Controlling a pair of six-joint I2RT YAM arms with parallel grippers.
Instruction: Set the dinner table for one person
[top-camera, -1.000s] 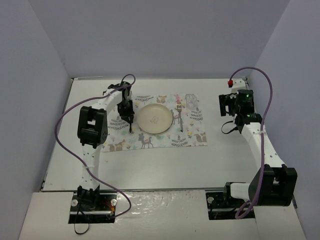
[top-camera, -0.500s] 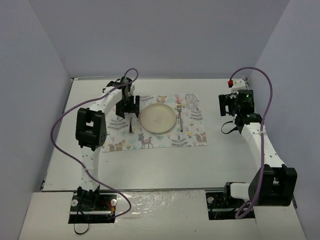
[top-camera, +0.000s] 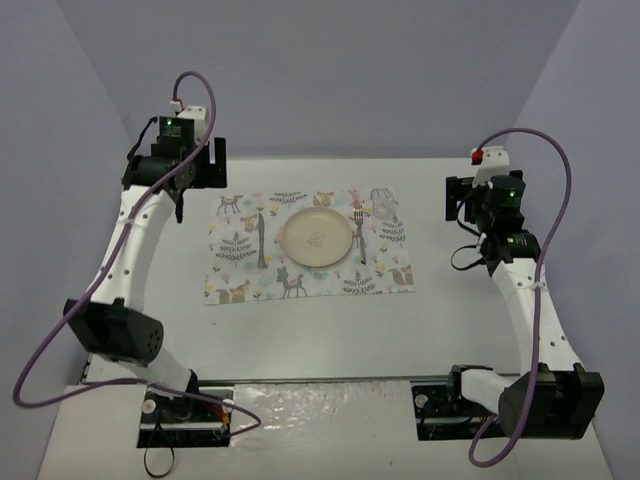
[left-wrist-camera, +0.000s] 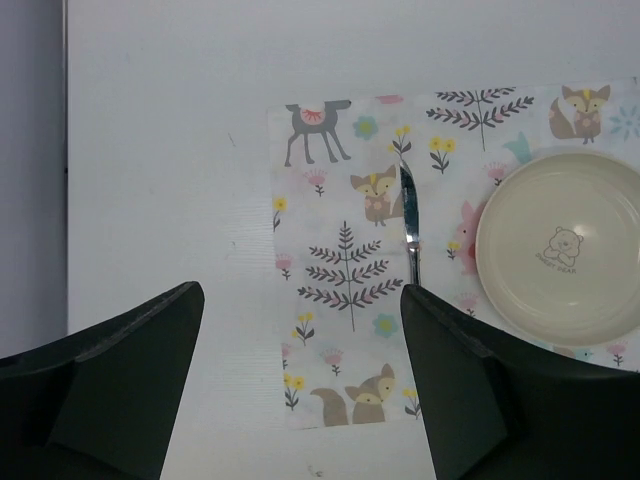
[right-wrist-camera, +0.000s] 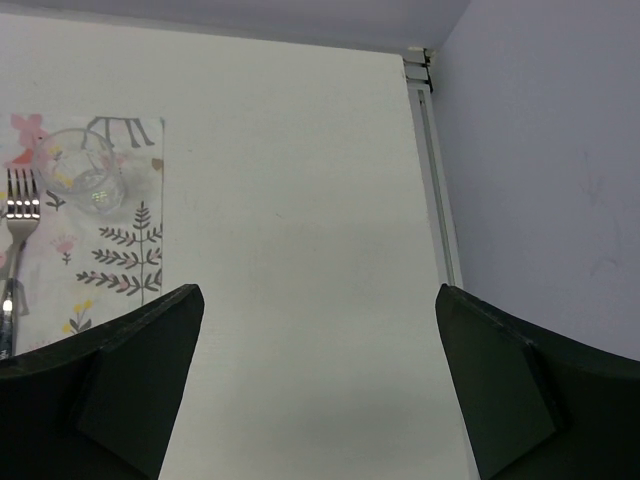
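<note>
Well, left hand (left-wrist-camera: 300, 330) and right hand (right-wrist-camera: 318, 325) both hang spread, empty, above the worktop (top-camera: 320, 330), which carries the laid placemat (top-camera: 385, 272) centrally; a careless right sweep could topple the glass (right-wrist-camera: 85, 170).

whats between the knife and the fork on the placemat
The round cream plate sits between the silver metal knife and the silver metal fork, on the animal-print cloth placemat, as the top external view shows.

White dinner table (top-camera: 330, 330) carries animal-print placemat (top-camera: 235, 270).
</note>
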